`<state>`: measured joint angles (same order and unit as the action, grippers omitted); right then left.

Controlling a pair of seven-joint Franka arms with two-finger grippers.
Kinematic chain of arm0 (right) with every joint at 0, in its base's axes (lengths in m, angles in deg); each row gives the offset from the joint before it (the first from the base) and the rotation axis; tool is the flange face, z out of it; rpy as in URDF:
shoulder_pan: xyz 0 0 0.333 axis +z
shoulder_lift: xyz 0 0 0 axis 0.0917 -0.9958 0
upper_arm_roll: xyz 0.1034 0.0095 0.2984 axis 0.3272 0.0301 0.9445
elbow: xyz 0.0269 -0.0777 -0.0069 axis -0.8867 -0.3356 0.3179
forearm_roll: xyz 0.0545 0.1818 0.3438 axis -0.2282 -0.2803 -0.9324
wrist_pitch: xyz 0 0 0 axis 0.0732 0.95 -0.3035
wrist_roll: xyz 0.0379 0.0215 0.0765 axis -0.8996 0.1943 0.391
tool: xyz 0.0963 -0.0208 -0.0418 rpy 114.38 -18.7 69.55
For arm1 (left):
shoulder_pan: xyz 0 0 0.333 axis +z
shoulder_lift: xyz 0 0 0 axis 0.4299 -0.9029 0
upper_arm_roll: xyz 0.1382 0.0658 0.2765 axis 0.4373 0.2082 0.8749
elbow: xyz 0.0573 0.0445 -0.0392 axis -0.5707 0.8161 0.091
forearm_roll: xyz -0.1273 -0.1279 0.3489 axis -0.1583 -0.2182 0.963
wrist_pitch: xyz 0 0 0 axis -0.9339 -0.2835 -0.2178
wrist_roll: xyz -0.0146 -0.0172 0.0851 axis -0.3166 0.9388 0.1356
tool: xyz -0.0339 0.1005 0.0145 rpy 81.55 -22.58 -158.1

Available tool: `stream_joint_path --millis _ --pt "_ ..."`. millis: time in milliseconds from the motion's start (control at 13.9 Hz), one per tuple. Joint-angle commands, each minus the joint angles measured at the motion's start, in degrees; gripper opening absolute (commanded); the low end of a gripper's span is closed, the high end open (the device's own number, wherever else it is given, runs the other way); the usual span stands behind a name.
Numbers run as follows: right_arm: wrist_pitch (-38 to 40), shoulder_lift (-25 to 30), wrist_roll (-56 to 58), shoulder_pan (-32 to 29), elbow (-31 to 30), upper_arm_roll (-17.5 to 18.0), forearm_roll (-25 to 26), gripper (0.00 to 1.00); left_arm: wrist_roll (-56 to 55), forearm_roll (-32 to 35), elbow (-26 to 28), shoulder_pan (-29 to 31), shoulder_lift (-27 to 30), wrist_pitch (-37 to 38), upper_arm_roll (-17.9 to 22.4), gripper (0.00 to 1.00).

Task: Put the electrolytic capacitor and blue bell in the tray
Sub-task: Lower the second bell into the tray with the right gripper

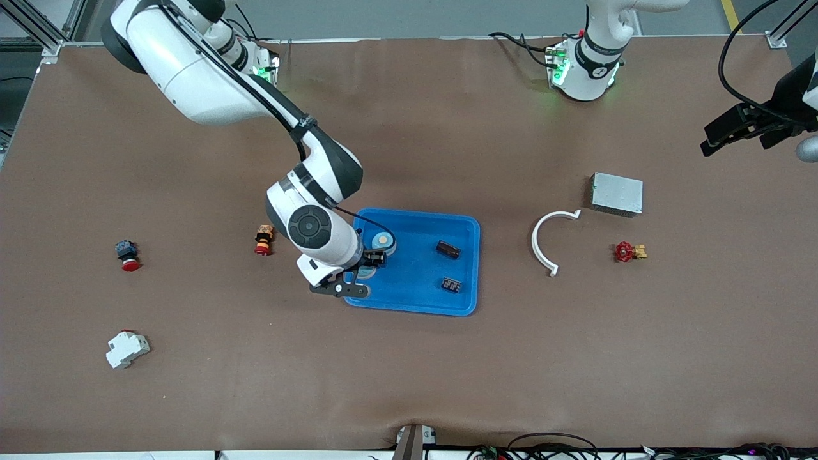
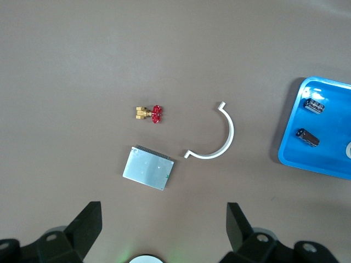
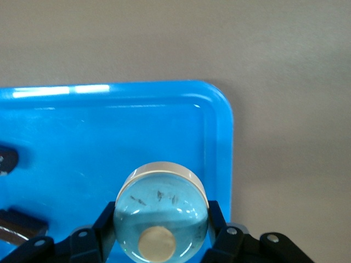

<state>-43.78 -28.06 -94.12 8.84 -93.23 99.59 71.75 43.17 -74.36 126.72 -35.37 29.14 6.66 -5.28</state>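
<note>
1. Right gripper [image 1: 376, 259], clamped on the blue bell [image 3: 160, 213], hangs over the tray's [image 1: 418, 291] end toward the right arm.
2. Blue bell: a round, pale-blue dome with a tan button, held between the fingers [image 3: 104, 227] above the tray floor.
3. Two small dark components [image 1: 448, 249] [image 1: 452, 284] lie in the tray; which is the capacitor cannot be told.
4. Left gripper [image 2: 162, 230] waits with jaws apart, high over the left arm's end of the table.
5. Below it: a metal box [image 2: 148, 168], a white curved clip [image 2: 216, 137] and a red-handled valve [image 2: 149, 113].

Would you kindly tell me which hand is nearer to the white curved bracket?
Left. The left hand hangs open over the left arm's end of the table, nearer the white curved bracket. The right hand is over the tray, shut on the blue bell.
</note>
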Motion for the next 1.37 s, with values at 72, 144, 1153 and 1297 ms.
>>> stream_joint_path --millis 72,144,1153,1297 --pt "-2.13 -3.02 -0.71 1.11 2.16 -0.33 0.18 0.01 -0.36 1.25 1.12 -0.11 0.7 -1.01 -0.45 1.0" --pt "-2.22 -3.46 -0.71 1.37 2.16 -0.42 0.18 0.01 -0.36 1.25 1.13 -0.2 0.7 -1.01 -0.45 1.0" --pt "-6.61 -7.86 -0.1 2.69 2.78 -2.27 0.27 0.03 -0.54 1.25 1.92 -0.28 0.09 -1.53 -0.54 1.0" --pt "-7.23 -7.95 -0.18 2.86 2.78 -2.27 0.35 0.04 -0.54 1.25 1.92 -0.29 -0.18 -1.62 -1.07 1.0"
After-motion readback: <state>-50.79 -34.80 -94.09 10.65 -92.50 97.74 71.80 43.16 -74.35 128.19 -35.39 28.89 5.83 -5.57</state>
